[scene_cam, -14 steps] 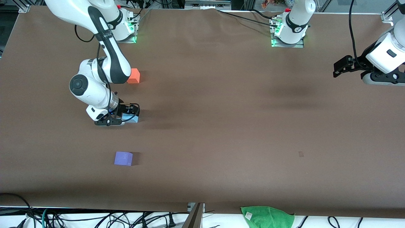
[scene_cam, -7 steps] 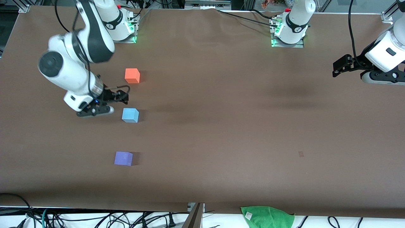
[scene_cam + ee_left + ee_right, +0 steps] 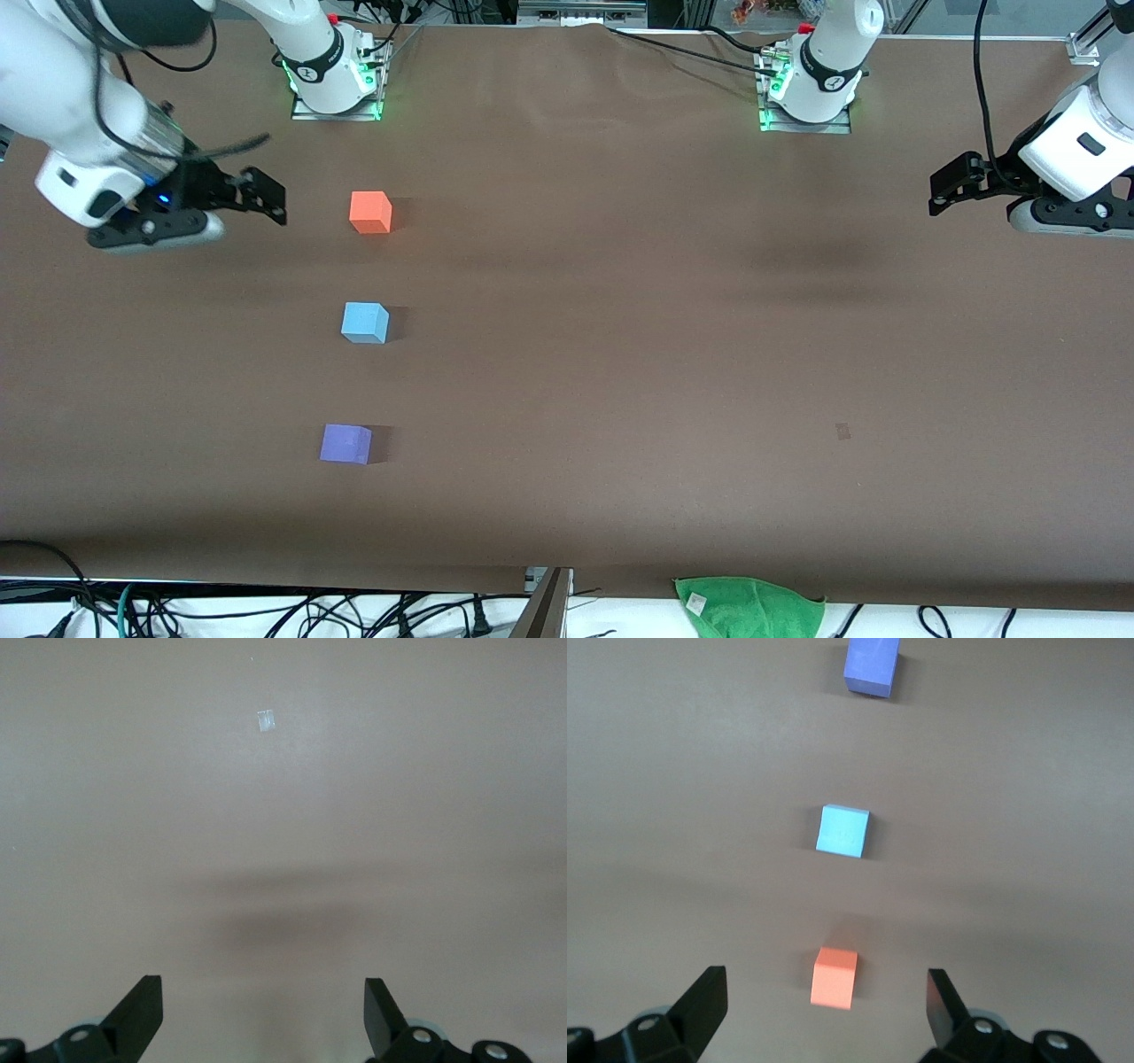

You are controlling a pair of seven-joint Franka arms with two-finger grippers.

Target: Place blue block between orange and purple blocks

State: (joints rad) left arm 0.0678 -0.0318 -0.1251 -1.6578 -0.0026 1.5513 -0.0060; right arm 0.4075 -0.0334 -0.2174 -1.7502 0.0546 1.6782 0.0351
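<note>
The blue block [image 3: 365, 322] sits on the brown table between the orange block [image 3: 370, 213], farther from the front camera, and the purple block [image 3: 345, 443], nearer to it. The three stand apart in a rough line. My right gripper [image 3: 266, 197] is open and empty, up in the air over the table beside the orange block, toward the right arm's end. The right wrist view shows its open gripper [image 3: 824, 985] with the orange block [image 3: 834, 977], the blue block [image 3: 842, 830] and the purple block [image 3: 873, 665]. My left gripper [image 3: 941, 193] waits open and empty at the left arm's end, over bare table [image 3: 263, 990].
A green cloth [image 3: 749, 607] lies at the table's near edge. A small pale mark [image 3: 842, 431] is on the table toward the left arm's end; it also shows in the left wrist view [image 3: 265, 719]. The arm bases [image 3: 335, 80] [image 3: 811, 84] stand along the table's top edge.
My right gripper has let go of the blue block, risen, and drawn away toward the right arm's end of the table. The blue block stays where it was set. The left arm has not moved.
</note>
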